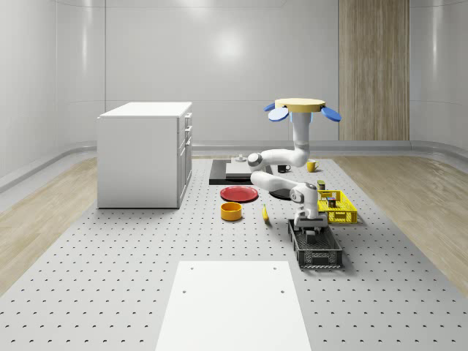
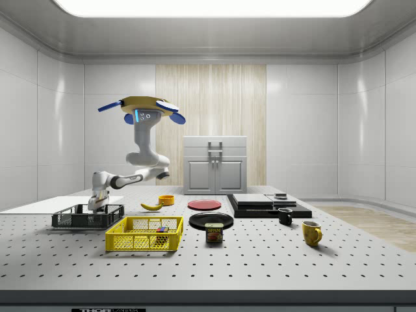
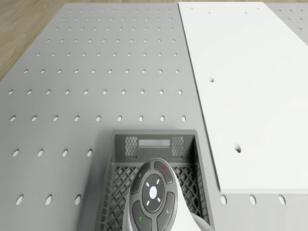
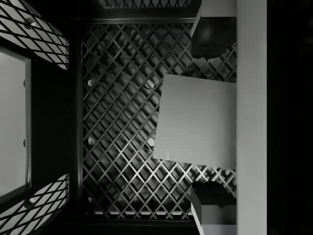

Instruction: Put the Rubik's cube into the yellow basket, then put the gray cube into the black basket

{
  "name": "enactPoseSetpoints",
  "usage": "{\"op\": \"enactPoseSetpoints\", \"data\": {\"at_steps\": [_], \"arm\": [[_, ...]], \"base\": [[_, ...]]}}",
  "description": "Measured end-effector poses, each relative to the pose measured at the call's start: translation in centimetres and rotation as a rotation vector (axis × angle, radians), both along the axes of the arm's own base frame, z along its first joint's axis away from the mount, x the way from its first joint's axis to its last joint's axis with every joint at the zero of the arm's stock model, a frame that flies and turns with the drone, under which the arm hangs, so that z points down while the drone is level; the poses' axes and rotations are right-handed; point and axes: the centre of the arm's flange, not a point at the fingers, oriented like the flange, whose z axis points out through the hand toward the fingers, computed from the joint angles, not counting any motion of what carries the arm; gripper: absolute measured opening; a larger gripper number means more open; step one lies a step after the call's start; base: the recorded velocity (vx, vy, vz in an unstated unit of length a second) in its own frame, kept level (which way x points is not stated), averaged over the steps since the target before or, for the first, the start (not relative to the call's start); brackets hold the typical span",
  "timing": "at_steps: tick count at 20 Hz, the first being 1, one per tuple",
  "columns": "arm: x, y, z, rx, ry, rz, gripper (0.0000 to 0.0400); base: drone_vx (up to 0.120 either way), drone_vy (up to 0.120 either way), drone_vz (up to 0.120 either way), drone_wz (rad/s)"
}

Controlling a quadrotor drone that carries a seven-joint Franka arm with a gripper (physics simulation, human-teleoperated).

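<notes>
Gray and flat-faced, the gray cube (image 4: 198,120) sits between the two fingers (image 4: 213,32) of the tool (image 4: 211,117) in the wrist view, slightly turned against them, over the black lattice floor of the black basket (image 4: 117,122). The fingers stand apart with the cube in the gap; whether they press on it or stand just clear of it cannot be told.

In the whole-scene view the drone (image 1: 300,107) hovers above the table (image 1: 110,278), over the area behind the black basket, and its white arm (image 1: 281,157) bends down and forward so that the tool (image 1: 313,228) is lowered inside the black basket (image 1: 316,248). The yellow basket (image 1: 338,207) stands just beside the black one, toward the whole-scene view's right and farther back.

In the side view the Rubik's cube (image 2: 162,229) lies inside the yellow basket (image 2: 144,234), and the black basket (image 2: 88,216) is behind it to the side view's left, with the tool (image 2: 95,207) dipped into it.

Also on the table are a yellow bowl (image 1: 231,211), a banana (image 1: 265,213), a can (image 2: 214,233) and a yellow mug (image 2: 311,232).
</notes>
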Motion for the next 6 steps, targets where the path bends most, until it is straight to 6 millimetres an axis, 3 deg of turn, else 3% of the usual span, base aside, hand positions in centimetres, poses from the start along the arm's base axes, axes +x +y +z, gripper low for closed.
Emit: {"op": "enactPoseSetpoints", "data": {"at_steps": [6], "arm": [[0.0,0.0,-1.6,0.0,0.0,0.0,0.0394]], "base": [[0.0,0.0,0.0,0.0]]}}
